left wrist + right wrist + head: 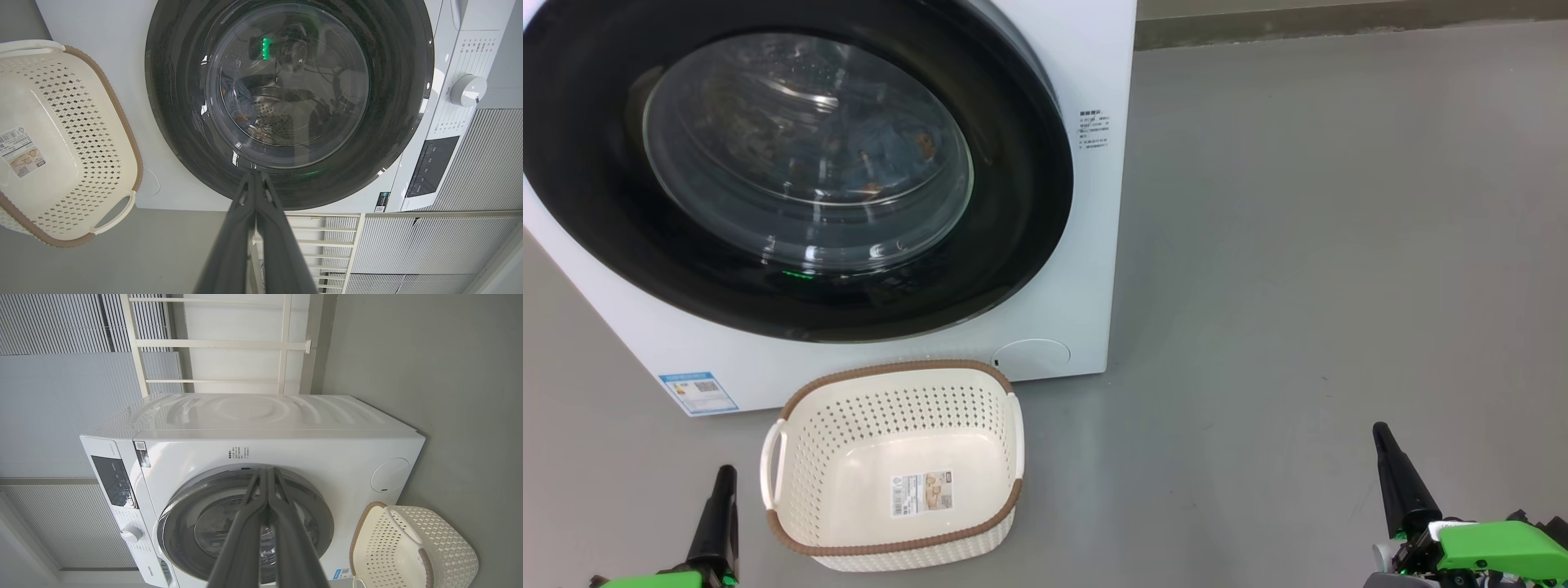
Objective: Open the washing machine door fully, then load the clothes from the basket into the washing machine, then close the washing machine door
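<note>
Clothes (pixel 894 155) in w/m (pixel 1096 245), door (pixel 1021 204) shut

clothes (pixel 908 153) indistinct behind washing machine door (pixel 792 212)

Shut washing machine door (pixel 727 192), blue clothes (pixel 900 155) behind glass, empty cream basket (pixel 825 441) in front

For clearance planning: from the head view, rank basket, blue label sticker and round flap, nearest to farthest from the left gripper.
1. Basket, just right of the left gripper.
2. Blue label sticker, ahead, low on the washing machine.
3. Round flap, machine's lower right corner.
</note>
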Available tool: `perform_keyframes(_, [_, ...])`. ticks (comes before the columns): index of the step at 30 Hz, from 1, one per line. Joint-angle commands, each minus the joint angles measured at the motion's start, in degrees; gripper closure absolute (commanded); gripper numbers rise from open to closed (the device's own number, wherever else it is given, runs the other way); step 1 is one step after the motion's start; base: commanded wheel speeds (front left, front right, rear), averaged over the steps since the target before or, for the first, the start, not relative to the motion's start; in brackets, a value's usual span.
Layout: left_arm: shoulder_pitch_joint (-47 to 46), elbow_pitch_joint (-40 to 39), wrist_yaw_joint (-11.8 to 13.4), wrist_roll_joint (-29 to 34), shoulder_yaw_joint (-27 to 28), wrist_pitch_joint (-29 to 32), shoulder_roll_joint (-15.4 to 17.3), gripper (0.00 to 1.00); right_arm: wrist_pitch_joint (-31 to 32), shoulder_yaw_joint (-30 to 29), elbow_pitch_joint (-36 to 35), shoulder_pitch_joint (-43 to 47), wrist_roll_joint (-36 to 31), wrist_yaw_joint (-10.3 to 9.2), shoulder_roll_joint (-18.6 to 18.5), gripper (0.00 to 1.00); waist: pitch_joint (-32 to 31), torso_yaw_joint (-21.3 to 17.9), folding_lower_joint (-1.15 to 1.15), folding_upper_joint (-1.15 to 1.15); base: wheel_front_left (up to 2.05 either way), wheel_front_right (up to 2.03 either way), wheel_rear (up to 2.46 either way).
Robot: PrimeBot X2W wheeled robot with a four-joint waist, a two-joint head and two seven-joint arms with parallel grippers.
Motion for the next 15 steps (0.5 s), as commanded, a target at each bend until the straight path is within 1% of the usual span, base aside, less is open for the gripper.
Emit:
perform_keyframes(1, [-2.7,-1.0,-0.6,-0.2,2.0,0.3,1.1,1.0,0.4,1.0,-1.4,-2.6,0.2,-0.08,-0.4,1.0,0.0,0.0,0.0,0.0,0.0,0.0,0.0])
perform_keyframes(15, [-2.8,-1.0,-0.6,0.0,2.2,0.5,0.9,1.0,0.5,0.8,-1.4,-2.6,0.0,-0.08,-0.3,1.0,0.0,0.0,0.0,0.0,0.0,0.0,0.0])
